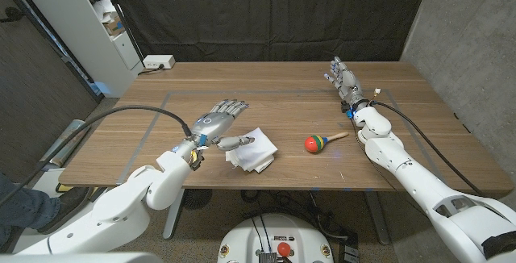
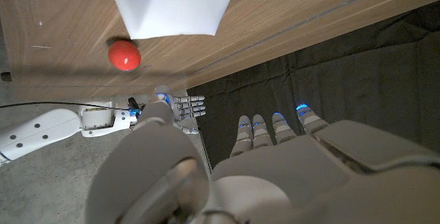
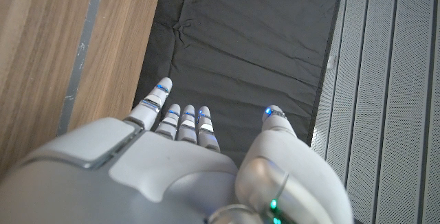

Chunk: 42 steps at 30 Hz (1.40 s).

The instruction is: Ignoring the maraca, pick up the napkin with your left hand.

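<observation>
A crumpled white napkin (image 1: 255, 152) lies near the table's front edge, about the middle. My left hand (image 1: 216, 122) hovers just to its left with fingers stretched out and apart, holding nothing. Its thumb (image 1: 235, 142) reaches the napkin's left edge. The maraca (image 1: 316, 143), a red, green and yellow ball on a wooden handle, lies to the right of the napkin. In the left wrist view the napkin (image 2: 172, 4) and the maraca's red ball (image 2: 124, 54) lie beyond my left hand (image 2: 275, 162). My right hand (image 1: 340, 76) stands open at the far right of the table, empty.
A small white box (image 1: 157, 62) sits at the table's back left corner. A white shelf unit (image 1: 97, 21) stands left of the table, a black curtain (image 1: 266, 13) behind it. Thin tape lines (image 1: 165, 98) mark a rectangle on the wood.
</observation>
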{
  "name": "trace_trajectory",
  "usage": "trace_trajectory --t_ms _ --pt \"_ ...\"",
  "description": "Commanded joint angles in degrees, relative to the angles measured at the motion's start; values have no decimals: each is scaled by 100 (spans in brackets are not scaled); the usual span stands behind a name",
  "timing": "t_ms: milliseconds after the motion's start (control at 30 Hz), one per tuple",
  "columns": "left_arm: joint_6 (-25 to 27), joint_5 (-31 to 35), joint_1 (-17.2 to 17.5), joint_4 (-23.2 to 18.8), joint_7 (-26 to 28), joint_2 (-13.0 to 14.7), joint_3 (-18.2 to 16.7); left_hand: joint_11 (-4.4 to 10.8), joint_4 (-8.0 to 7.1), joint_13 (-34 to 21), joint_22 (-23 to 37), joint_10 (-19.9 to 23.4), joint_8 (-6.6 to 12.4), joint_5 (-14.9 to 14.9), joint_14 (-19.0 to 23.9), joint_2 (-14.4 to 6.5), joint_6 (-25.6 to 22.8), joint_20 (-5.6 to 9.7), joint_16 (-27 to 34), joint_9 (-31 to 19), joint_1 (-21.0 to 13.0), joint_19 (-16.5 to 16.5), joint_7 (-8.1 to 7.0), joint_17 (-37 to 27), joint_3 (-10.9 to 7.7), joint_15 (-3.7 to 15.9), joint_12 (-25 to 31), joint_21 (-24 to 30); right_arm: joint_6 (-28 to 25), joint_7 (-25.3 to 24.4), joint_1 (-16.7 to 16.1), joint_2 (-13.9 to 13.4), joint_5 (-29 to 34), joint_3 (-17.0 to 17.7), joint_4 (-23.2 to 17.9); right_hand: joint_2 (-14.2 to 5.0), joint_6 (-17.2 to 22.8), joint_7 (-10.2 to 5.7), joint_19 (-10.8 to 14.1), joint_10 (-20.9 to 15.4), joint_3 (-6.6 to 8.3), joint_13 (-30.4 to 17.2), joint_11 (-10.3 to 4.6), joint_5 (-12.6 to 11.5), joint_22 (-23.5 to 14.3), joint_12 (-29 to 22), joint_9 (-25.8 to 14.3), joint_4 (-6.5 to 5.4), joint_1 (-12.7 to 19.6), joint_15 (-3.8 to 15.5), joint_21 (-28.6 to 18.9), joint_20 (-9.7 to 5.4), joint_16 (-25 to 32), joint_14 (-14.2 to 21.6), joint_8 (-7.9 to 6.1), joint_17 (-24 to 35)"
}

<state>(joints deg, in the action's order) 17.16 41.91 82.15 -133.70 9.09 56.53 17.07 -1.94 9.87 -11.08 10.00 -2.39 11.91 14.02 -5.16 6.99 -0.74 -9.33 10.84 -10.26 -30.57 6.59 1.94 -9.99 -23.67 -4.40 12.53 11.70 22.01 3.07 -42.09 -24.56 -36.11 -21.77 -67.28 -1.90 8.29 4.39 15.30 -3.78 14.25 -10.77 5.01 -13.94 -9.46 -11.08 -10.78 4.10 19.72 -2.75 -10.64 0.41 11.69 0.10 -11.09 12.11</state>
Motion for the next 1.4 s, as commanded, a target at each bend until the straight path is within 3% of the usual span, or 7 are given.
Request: trace_trajectory --t_ms 33,533,867,1400 --pt "428 144 -244 -130 -571 155 283 -3 14 -29 18 17 6 67 -14 12 -30 -53 4 -16 -94 -10 21 -28 25 0 11 -9 39 33 22 0 14 -8 14 -18 24 -37 -9 13 2 -17 21 -28 -30 -17 -17 44 17 -21 -31 -16 7 -52 -17 12" --pt "873 731 -621 -208 -1051 161 766 39 0 -39 19 74 -6 111 26 65 -33 -83 11 -18 -228 -48 17 -28 51 -17 35 -8 78 125 133 75 -34 -9 172 -17 25 -46 -17 13 -4 -17 17 -28 -30 -17 -18 47 12 -28 -28 -10 7 -54 -17 13" --pt "892 890 -865 -77 -1281 88 1029 69 -13 -46 21 113 -7 139 111 91 -60 -121 36 -18 -310 -72 -1 -29 71 -9 51 -8 60 175 226 86 -7 -40 247 -16 23 -47 -21 18 -7 -17 17 -29 -30 -15 -18 52 11 -26 -27 -5 8 -54 -16 13" --pt "416 251 -1195 360 -1117 -172 1197 102 -32 -52 22 136 -8 168 142 96 -96 -136 35 -19 -391 -96 -35 -31 88 4 58 -9 17 132 214 36 -4 -15 138 -16 25 -47 -24 13 -12 -17 23 -29 -30 -18 -18 57 7 -24 -27 -1 8 -55 -17 14"
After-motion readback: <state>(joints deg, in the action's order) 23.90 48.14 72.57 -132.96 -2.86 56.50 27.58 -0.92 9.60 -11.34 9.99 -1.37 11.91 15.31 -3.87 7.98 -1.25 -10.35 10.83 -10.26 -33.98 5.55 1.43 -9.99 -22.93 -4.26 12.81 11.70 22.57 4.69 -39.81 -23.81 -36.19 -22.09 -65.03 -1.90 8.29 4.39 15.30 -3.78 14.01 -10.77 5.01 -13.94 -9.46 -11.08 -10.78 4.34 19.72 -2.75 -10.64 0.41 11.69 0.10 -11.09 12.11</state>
